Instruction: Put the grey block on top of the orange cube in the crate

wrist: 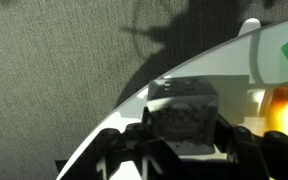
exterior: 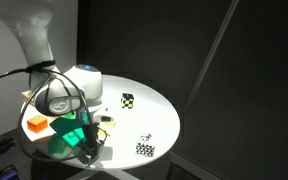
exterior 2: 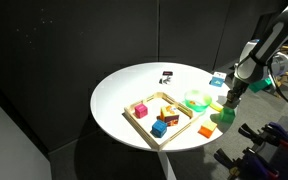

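Crate [exterior 2: 143, 132] sits mid-table, orange cube [exterior 2: 170, 111] outside it just off its right side. Green bowl [exterior 2: 196, 100] is just right of the crate. My gripper [exterior 2: 230, 104] hangs at the table's right edge, fingers clamped on the grey block [wrist: 182, 108] — block is well apart from the crate.

Overhead light makes the round white table [exterior 2: 124, 100] glow against black drapes in both exterior views, which are small and grainy. Beside the table, the robot arm [exterior: 29, 35] is greyish white. The wrist view is soft: the gripper [wrist: 182, 140] and the grey block [wrist: 182, 112] it clamps sit dark and blurred over the table's edge, and a spidery shadow lies on the carpet [wrist: 54, 70] beyond.
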`<state>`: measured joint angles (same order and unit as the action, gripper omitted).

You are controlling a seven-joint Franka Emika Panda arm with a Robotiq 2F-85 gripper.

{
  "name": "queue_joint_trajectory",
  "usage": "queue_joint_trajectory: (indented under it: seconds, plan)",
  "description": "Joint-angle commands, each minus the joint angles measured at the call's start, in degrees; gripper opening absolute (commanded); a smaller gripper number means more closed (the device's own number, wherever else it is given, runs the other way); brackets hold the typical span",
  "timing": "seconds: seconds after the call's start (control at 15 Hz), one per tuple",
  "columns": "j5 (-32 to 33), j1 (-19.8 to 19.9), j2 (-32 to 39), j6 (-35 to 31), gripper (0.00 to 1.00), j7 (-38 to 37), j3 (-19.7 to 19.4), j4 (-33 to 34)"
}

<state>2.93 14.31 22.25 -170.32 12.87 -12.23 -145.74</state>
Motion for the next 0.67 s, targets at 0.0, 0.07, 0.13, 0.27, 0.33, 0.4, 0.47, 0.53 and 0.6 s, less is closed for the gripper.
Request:
queue_joint_trajectory:
  seconds: [0.0, 0.07, 0.13, 0.27, 0.33, 0.4, 0.47, 0.53, 0.6]
  plan:
    - [2.3, -2.7, -2.2, 3.2, 0.31, -3.4, -3.4, 0.5]
    - [2.3, -3.0, -2.9, 4.0, 0.31, -3.6, -3.7, 0.4]
    - [2.3, -3.2, -3.8, 5.0, 0.31, -3.9, -3.9, 0.4]
    - [2.4, -3.3, -5.6, 7.4, 0.31, -4.4, -4.0, 0.3]
    - [2.3, -3.2, -6.7, 8.6, 0.31, -4.5, -3.8, 0.3]
    - [2.2, -3.0, -7.9, 9.7, 0.31, -4.4, -3.5, 0.2]
    - [2.2, -2.9, -9.1, 10.9, 0.31, -4.3, -3.3, 0.2]
    - [2.2, -2.9, -10.1, 12.0, 0.31, -4.3, -3.2, 0.2]
    - [2.2, -2.8, -11.2, 13.2, 0.31, -4.4, -3.1, 0.2]
